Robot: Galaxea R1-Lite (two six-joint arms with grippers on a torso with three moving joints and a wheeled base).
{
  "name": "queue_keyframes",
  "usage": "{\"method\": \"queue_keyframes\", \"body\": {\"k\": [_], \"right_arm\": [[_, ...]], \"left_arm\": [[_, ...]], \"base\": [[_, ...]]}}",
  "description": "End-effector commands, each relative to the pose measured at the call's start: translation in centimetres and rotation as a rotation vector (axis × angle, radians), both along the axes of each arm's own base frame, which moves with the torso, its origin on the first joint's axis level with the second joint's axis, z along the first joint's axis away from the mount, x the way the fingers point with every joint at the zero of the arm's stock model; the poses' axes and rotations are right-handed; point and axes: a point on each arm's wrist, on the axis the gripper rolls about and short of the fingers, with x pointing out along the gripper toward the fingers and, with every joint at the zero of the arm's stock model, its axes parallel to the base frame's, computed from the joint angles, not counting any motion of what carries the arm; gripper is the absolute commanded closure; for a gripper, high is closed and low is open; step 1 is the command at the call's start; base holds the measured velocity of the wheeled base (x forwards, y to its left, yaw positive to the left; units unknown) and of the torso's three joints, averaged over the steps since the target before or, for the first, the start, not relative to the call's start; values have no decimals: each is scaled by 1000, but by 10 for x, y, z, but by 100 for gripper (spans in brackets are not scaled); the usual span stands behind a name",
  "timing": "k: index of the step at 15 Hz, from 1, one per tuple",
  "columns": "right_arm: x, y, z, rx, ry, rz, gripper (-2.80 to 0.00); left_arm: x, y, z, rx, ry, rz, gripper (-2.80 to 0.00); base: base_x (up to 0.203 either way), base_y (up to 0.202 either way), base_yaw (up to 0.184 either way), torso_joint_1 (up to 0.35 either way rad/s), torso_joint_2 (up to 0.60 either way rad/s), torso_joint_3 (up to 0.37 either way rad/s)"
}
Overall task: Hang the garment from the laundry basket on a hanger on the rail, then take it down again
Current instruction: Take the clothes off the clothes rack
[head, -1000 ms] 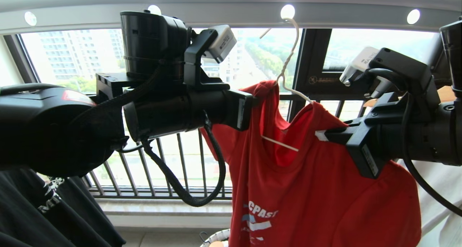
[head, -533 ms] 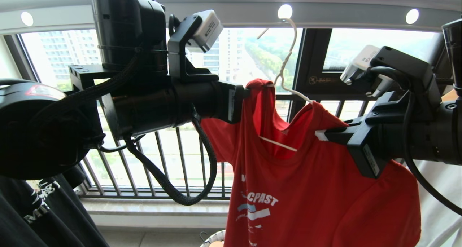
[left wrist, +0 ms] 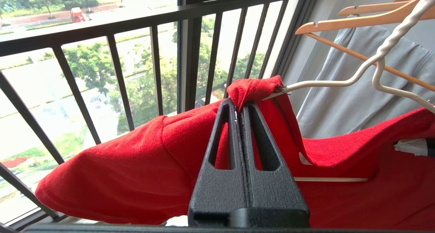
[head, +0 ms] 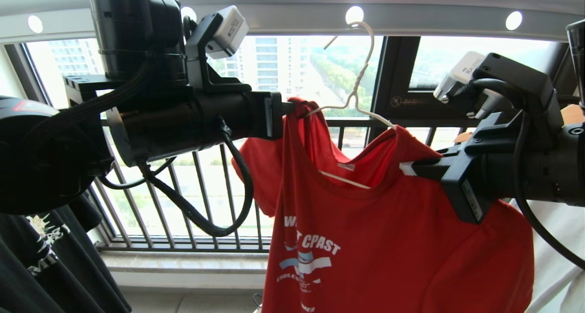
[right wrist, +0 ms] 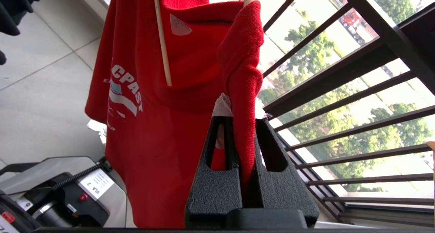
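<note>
The red garment [head: 388,240] hangs on the hanger [head: 361,75], hooked in a hole of the rail [head: 292,11]. The left gripper [head: 292,109] clenches its left shoulder edge at the hanger's tip; the right gripper [head: 406,169] pinches its right shoulder fold. The black window railing [head: 183,203] stands just beyond

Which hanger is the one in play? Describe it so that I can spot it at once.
Find the grey rail with round white holes across the top. From one hole hangs the thin cream-white wire hanger, carrying the red T-shirt. Its twisted wire neck sets it apart from the thicker wooden hangers beside it.
</note>
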Motion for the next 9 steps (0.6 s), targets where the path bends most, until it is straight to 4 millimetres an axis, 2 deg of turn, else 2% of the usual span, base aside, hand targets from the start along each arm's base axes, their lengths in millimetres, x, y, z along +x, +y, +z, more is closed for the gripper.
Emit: {"method": "queue_keyframes", "body": {"k": [1, 9], "right_arm": [[0, 0, 0, -2, -1, 0, 0], [1, 1, -1, -5, 2, 1, 0]], "left_arm": [[3, 5, -1, -3, 4, 17, 0], [3, 3, -7, 10, 25, 5, 0]], "base": [[0, 0, 0, 0, 0, 0], [0, 0, 0, 0, 0, 0]]}}
